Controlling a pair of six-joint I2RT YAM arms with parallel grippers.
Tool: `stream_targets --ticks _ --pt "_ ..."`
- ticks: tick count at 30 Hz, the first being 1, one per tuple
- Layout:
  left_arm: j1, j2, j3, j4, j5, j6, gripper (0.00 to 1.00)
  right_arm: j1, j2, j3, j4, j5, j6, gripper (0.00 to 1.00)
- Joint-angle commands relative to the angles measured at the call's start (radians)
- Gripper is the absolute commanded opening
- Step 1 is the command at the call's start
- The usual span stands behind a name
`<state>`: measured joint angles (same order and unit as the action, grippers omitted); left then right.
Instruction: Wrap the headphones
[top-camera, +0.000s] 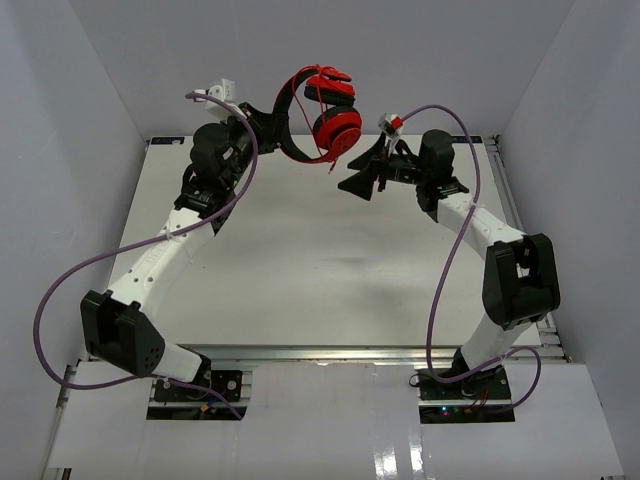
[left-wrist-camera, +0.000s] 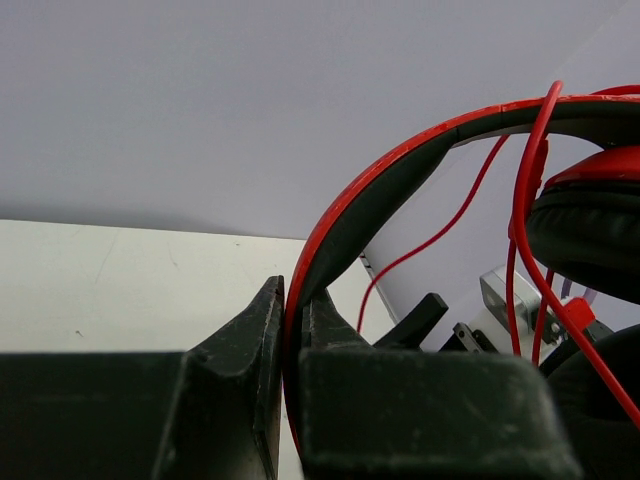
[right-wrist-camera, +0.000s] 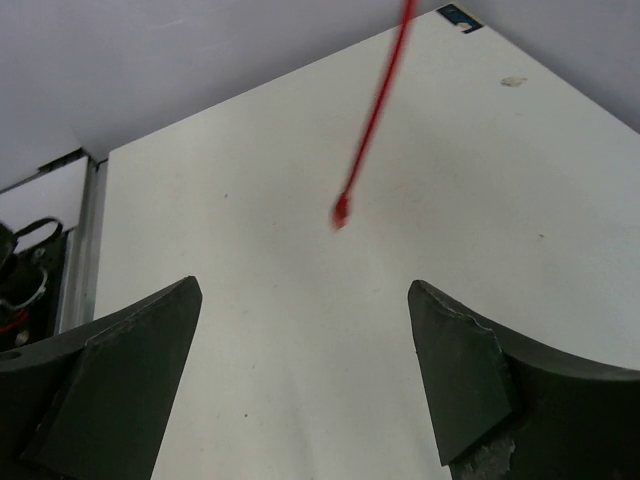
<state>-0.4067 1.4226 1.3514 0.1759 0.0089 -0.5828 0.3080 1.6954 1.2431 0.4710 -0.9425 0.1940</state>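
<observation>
Headphones (top-camera: 337, 130): one pair, pinched in left hand (left-wrist-camera: 290, 305); right hand (right-wrist-camera: 305, 295) spread.

Seeing glossy red plastic on headphones (top-camera: 337, 130) cups, scuffing along headband edge. Seeing soft matt black on ear pads (left-wrist-camera: 585, 235). Reading cord (right-wrist-camera: 376, 100) as thin, smooth, rubbery red. Reading jaws as matt black plastic, rough at tips. Seeing smooth matt white worktop (top-camera: 300, 260), faintly specked.

A white desk (top-camera: 320, 270) stands between pale grey walls (top-camera: 90, 70) that rise at its left, far and right edges. A metal rail (top-camera: 330, 352) runs along its near edge. A small blue sticker (right-wrist-camera: 460, 17) marks one corner, with a faint smudge (right-wrist-camera: 513, 81) near it.
</observation>
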Motion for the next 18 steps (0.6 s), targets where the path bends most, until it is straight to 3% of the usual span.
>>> stream_targets --ticks 1,6,10,14,18 --pt "0.008 -0.076 0.017 0.075 0.023 -0.04 0.0 -0.003 -0.053 0.098 0.011 0.23 0.044 0.9" --pt "0.008 -0.077 0.012 0.079 0.028 -0.048 0.0 0.002 -0.034 0.134 0.038 0.193 0.121 0.9" --pt "0.008 -0.077 0.012 0.077 0.032 -0.054 0.0 0.008 -0.002 0.139 0.223 0.075 0.319 0.96" --pt "0.008 -0.081 0.011 0.074 0.036 -0.057 0.0 0.032 0.041 0.175 0.271 0.025 0.39 0.81" --pt "0.008 -0.085 0.011 0.073 0.036 -0.057 0.0 0.057 0.053 0.201 0.217 0.077 0.363 0.77"
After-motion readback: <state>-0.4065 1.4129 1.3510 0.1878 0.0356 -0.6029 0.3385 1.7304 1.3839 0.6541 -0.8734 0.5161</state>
